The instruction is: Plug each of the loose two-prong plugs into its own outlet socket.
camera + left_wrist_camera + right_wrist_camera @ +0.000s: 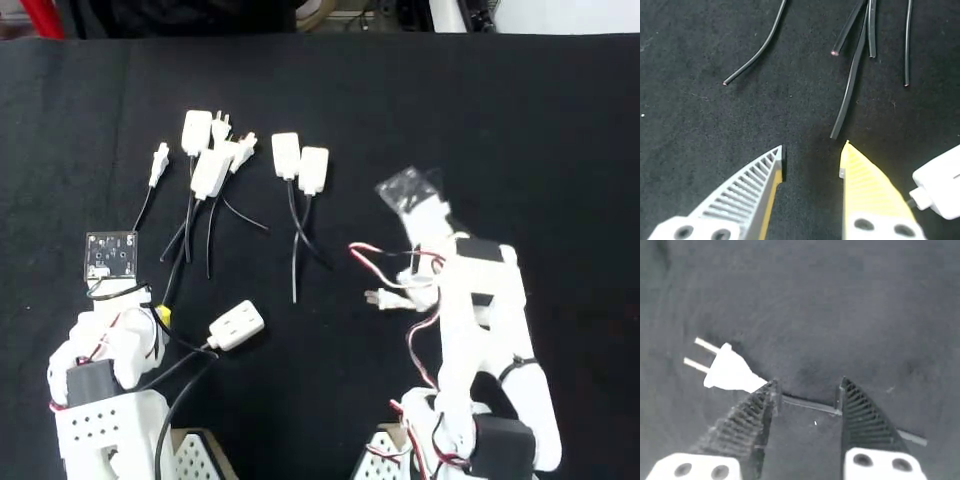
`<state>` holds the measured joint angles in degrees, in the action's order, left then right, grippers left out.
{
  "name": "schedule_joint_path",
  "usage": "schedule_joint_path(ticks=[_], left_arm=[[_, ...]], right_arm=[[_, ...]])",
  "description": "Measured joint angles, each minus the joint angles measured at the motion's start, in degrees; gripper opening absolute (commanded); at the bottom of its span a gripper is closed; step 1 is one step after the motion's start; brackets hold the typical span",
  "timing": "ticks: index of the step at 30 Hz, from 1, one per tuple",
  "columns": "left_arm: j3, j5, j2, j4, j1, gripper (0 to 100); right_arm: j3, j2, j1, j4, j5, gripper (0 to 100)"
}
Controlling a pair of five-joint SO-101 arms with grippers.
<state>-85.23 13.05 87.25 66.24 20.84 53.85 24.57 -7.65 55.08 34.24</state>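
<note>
A loose white two-prong plug point(730, 371) lies on the black cloth, its thin cord point(807, 405) running across between the fingers of my right gripper point(807, 387). That gripper is open and straddles the cord just behind the plug. From above, this plug point(380, 297) lies beside the right arm point(470, 300). My left gripper point(812, 150) is open over bare cloth, nothing between its fingers. A white outlet socket point(940, 187) lies just beside its yellow finger point(865, 185); the high view shows that socket point(236, 325) too.
Farther back lie several white sockets point(286, 155) and loose plugs point(158, 163) with black cords point(295, 240) trailing toward me. Cut cord ends point(840, 122) lie ahead of the left gripper. The far right of the cloth point(560, 140) is bare.
</note>
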Motion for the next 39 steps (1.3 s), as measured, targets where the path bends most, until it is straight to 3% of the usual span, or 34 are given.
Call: schedule_joint_path(ticks=[5, 10, 15, 19, 25, 35, 39], left_arm=[[0.00, 0.00, 0.00, 0.00, 0.00, 20], [0.00, 0.00, 0.00, 0.00, 0.00, 20], [0.00, 0.00, 0.00, 0.00, 0.00, 20], [0.00, 0.00, 0.00, 0.00, 0.00, 20], [0.00, 0.00, 0.00, 0.00, 0.00, 20], [0.00, 0.00, 0.00, 0.00, 0.00, 20], [0.00, 0.00, 0.00, 0.00, 0.00, 20]], right_arm=[[-0.62, 0.00, 3.43, 5.80, -12.04, 19.1], [-0.62, 0.00, 9.76, 9.76, -31.38, 19.3], [-0.62, 0.00, 10.99, 5.54, -51.69, 19.4], [0.00, 0.00, 10.99, 0.62, -60.57, 19.4], [1.41, 0.00, 10.99, -0.62, -64.09, 19.2], [4.48, 0.00, 8.53, 4.22, -62.51, 19.1], [7.47, 0.00, 8.53, -0.35, -62.51, 19.1]])
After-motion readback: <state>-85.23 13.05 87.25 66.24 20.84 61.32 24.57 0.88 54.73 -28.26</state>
